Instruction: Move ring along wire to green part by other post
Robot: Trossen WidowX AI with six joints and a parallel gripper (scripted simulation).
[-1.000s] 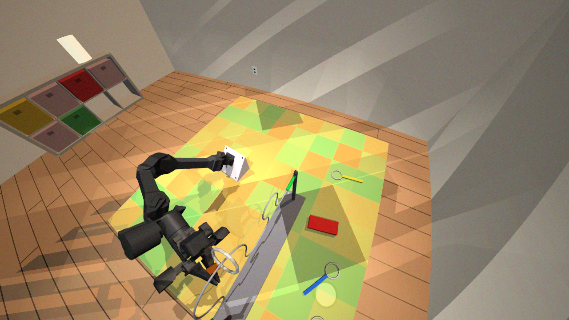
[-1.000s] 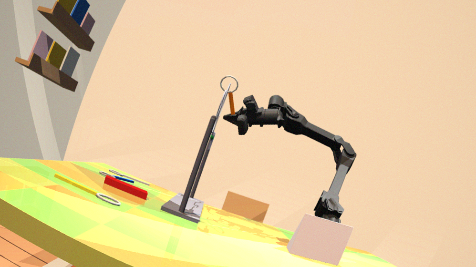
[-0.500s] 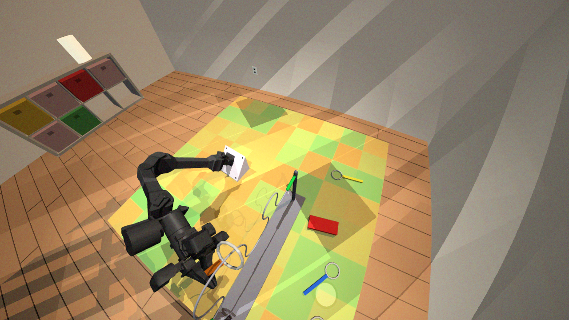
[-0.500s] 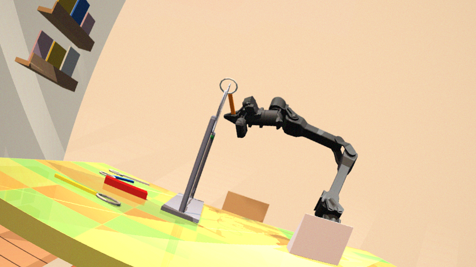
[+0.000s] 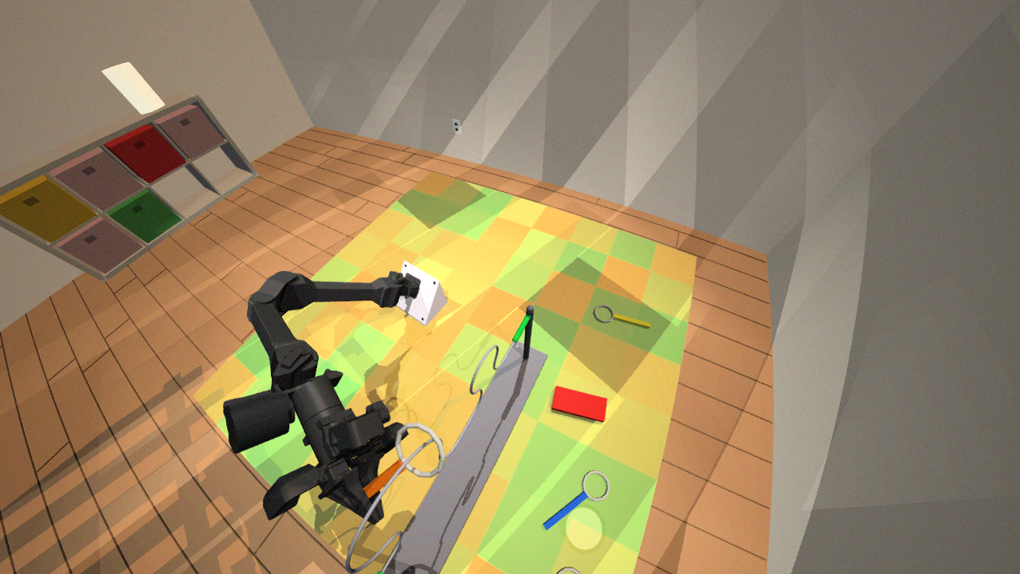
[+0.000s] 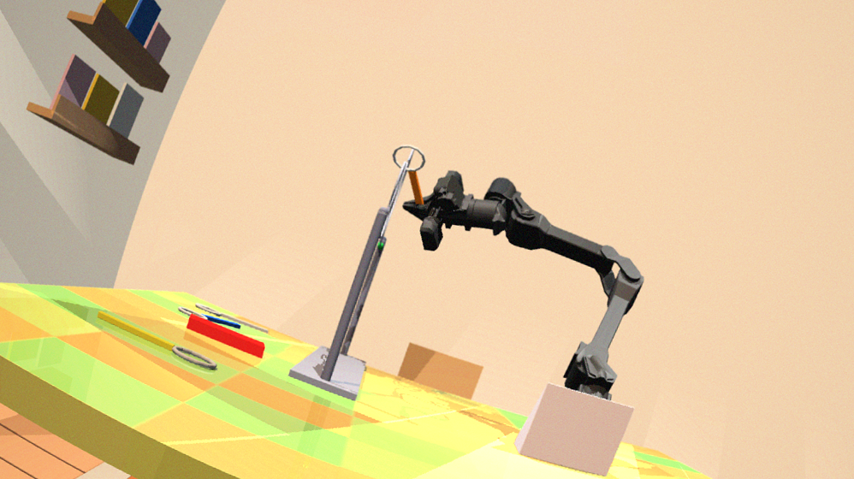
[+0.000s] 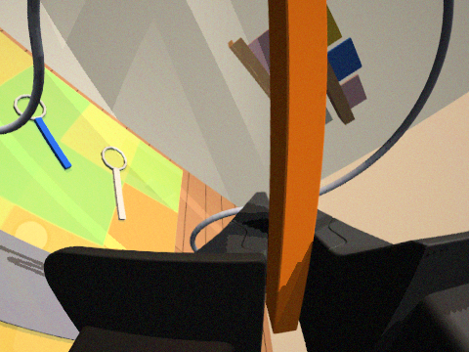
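My gripper (image 5: 370, 491) (image 6: 414, 205) (image 7: 269, 201) is shut on the lower part of the orange handle (image 5: 383, 478) (image 6: 416, 187) (image 7: 298, 122). The ring (image 5: 412, 426) (image 6: 394, 157) is above the gripper, around the grey wire (image 6: 395, 189) (image 7: 35, 49), between the two posts; the wrist view does not show it. Whether ring and wire touch is too small to tell. One green part (image 5: 522, 328) is beside the far post (image 5: 527, 335); the other (image 5: 382, 572) is at the bottom edge of the top view. A wire loop passes close to the gripper.
The grey base (image 5: 435, 513) stands below the wire. Beyond it lie a red block (image 5: 578, 403) (image 6: 225, 336) and rings with yellow (image 5: 632, 320), blue (image 5: 565, 509) (image 7: 54, 144) and white (image 7: 119, 193) handles. The arm stands on a white block (image 6: 573, 429).
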